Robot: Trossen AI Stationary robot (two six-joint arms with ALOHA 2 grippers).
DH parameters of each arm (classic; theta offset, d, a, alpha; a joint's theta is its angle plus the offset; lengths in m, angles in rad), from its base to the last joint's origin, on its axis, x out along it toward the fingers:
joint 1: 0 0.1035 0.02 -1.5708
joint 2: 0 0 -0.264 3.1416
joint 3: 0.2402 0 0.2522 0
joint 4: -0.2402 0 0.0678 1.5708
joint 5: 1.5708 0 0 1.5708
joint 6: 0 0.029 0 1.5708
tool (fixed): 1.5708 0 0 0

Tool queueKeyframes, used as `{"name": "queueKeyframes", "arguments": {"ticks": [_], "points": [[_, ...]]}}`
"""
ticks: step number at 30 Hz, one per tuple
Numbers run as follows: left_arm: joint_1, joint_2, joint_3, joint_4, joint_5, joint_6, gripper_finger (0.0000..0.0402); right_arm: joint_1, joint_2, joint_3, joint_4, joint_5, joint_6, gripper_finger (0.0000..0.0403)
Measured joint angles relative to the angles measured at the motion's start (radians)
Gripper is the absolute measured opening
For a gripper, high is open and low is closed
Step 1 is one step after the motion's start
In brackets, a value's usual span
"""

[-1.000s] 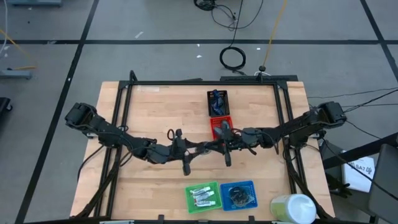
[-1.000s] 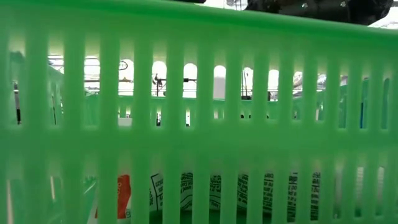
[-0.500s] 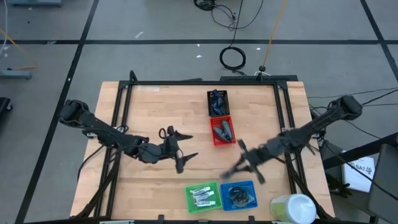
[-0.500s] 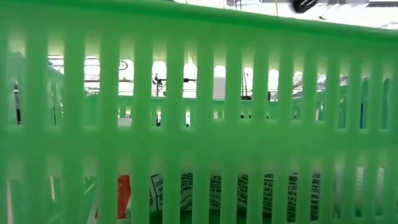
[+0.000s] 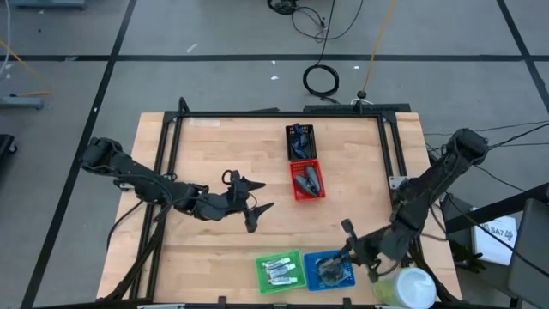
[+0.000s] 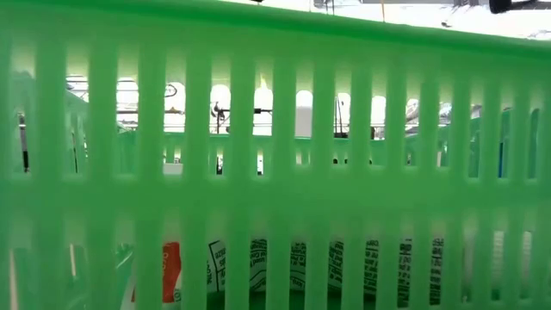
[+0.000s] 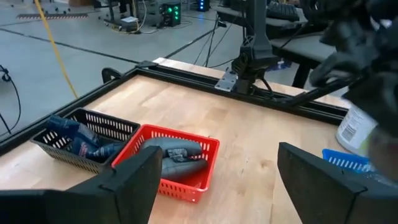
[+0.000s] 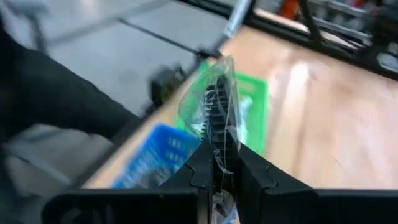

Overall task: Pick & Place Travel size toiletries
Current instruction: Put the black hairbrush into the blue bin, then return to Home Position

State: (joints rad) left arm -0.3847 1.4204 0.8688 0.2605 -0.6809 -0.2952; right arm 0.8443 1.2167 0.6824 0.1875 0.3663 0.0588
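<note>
Wrapped dark comb or brush pinched in closed right gripper [image 5: 350, 249] above blue basket [image 5: 341, 257], near right. Left gripper [image 5: 250, 197] spread wide, empty, mid-table.

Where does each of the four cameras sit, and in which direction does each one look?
High: above, looking straight down; both arms show, left end effector open, right end effector over the blue basket.
Low: table height, behind the green basket wall.
Left wrist: faces the red basket; own fingers show.
Right wrist: own fingers pinch a wrapped comb or brush.
Shared: high and left wrist both see the red basket.
</note>
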Motion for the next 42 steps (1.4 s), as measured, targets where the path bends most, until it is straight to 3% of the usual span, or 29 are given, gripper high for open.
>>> {"name": "queueKeyframes", "arguments": {"ticks": [3, 9, 15, 21, 25, 30, 37, 42], "points": [[0.0, 0.0, 0.0, 0.001, 0.0, -0.013, 0.03, 0.027, 0.055, -0.015, 0.001, 0.078, 0.015, 0.0023], [0.0, 0.0, 0.0, -0.002, 0.001, -0.054, 0.0288, 0.059, 0.149, -0.022, 0.003, 0.076, 0.137, 0.0028], [0.0, 0.0, 0.0, -0.002, 0.001, -0.054, 0.0286, 0.061, 0.17, -0.022, 0.005, 0.077, 0.269, 0.0115], [0.002, 0.0, 0.0, -0.004, 0.002, -0.051, 0.0283, 0.06, 0.164, -0.022, 0.034, 0.071, 0.268, 0.0204], [0.002, 0.0, 0.0, -0.005, 0.002, -0.048, 0.028, 0.058, 0.152, -0.022, 0.091, -0.029, 0.266, 0.0241], [0.002, 0.0, 0.0, -0.005, 0.002, -0.048, 0.0287, 0.059, 0.068, -0.022, 0.144, -0.111, 0.227, 0.0258], [0.002, 0.0, 0.0, -0.018, 0.006, 0.025, 0.029, 0.061, -0.181, -0.023, 0.13, -0.215, 0.214, 0.026], [-0.003, -0.022, -0.002, -0.103, 0.093, 0.054, 0.0281, 0.061, -0.353, -0.022, 0.095, -0.307, 0.125, 0.026]]}}
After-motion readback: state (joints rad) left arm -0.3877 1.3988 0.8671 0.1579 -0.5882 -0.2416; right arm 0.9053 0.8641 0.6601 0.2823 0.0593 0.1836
